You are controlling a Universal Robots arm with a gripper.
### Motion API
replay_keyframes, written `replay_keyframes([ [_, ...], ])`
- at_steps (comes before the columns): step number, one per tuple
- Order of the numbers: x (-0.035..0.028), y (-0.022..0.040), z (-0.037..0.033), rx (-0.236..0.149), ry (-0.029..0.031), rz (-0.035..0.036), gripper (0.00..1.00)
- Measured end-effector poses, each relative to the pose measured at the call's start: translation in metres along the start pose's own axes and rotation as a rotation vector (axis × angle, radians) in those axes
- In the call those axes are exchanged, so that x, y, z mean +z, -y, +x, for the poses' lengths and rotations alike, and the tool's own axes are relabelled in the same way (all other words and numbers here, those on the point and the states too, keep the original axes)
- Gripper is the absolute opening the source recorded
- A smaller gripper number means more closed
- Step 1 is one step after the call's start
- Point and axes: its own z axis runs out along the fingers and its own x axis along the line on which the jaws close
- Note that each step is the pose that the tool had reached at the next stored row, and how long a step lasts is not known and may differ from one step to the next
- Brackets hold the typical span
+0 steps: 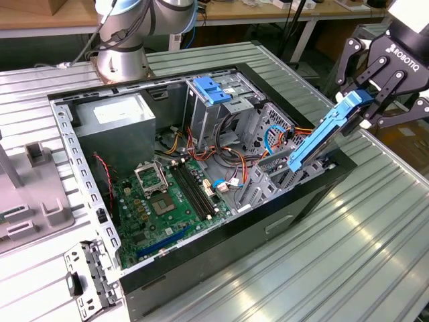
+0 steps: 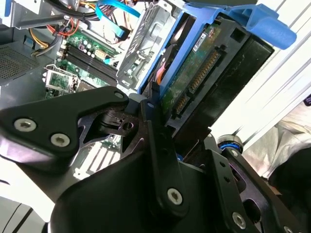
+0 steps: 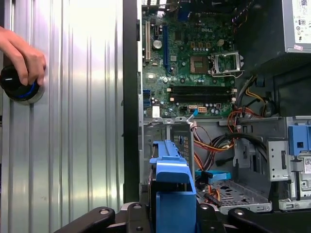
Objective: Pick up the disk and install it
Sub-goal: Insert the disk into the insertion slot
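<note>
My gripper is shut on the upper end of the disk, above the open computer case's edge at the exterior view's right. The disk hangs tilted. Its lower end reaches down to the metal drive cage inside the case. In the second wrist view the disk shows its green circuit-board underside and blue side rails, with a black finger pressed against one rail. In the first wrist view the disk's blue rail stands edge-on between the fingers, over the cage.
The case holds a motherboard, a grey power supply, loose cables and a bare blue bracket. The arm's base stands behind it. A grey fixture sits at the exterior view's left. A hand grips a black knob on the ribbed table.
</note>
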Motion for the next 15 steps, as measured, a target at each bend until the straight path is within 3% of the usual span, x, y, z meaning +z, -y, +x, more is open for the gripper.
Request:
replay_keyframes([
  [7, 0.0034, -0.0028, -0.0105, 0.000, 0.0000, 0.0000, 0.36],
  [10, 0.0049, -0.0084, -0.0146, 0.000, -0.0001, 0.0000, 0.36],
  [13, 0.0084, -0.0180, -0.0210, 0.000, 0.0001, 0.0001, 0.36],
  [15, 0.0117, -0.0191, -0.0218, 0.000, 0.0000, 0.0000, 0.36],
])
